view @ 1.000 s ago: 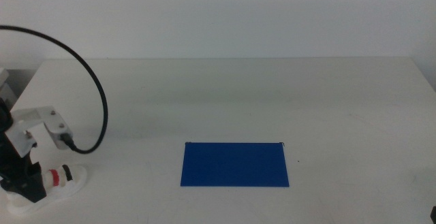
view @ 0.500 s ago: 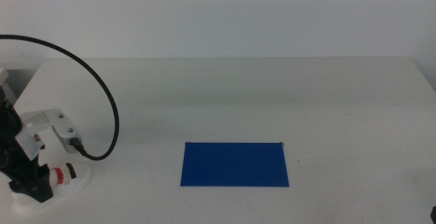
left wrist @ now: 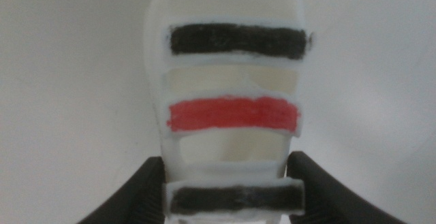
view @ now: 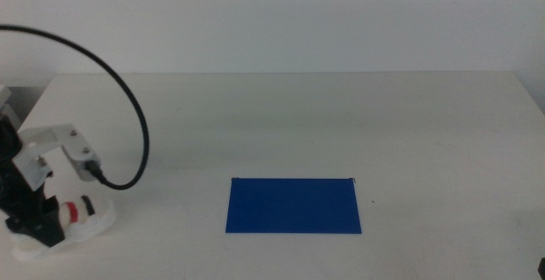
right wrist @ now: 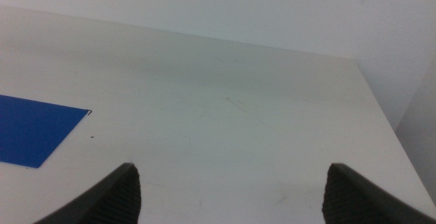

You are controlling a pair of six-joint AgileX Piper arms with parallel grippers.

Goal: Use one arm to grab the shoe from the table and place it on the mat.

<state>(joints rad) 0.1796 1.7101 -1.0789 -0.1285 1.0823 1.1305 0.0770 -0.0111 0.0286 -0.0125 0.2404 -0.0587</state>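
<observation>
One arm is working, lower left of the middle view, w/ its black cable looping up and over. Left gripper is down on the shoe at the far lower-left corner of the table. In the left wrist view the dark jaws sit tight against both sides of the white sneaker at its rear black strap, so they're closed on it, narrow gap, just shoe width. Red strap is mid-frame, the other black strap upper centre. Can't tell whether the sole is touching the tabletop or just off it.

Mat, dark blue, lies flat at lower centre of the middle view, well apart from the shoe, to its right.

Right gripper shows only in its own wrist view: jaws spread wide, holding nothing, over bare table, w/ a corner of the mat at mid-left of that frame.
</observation>
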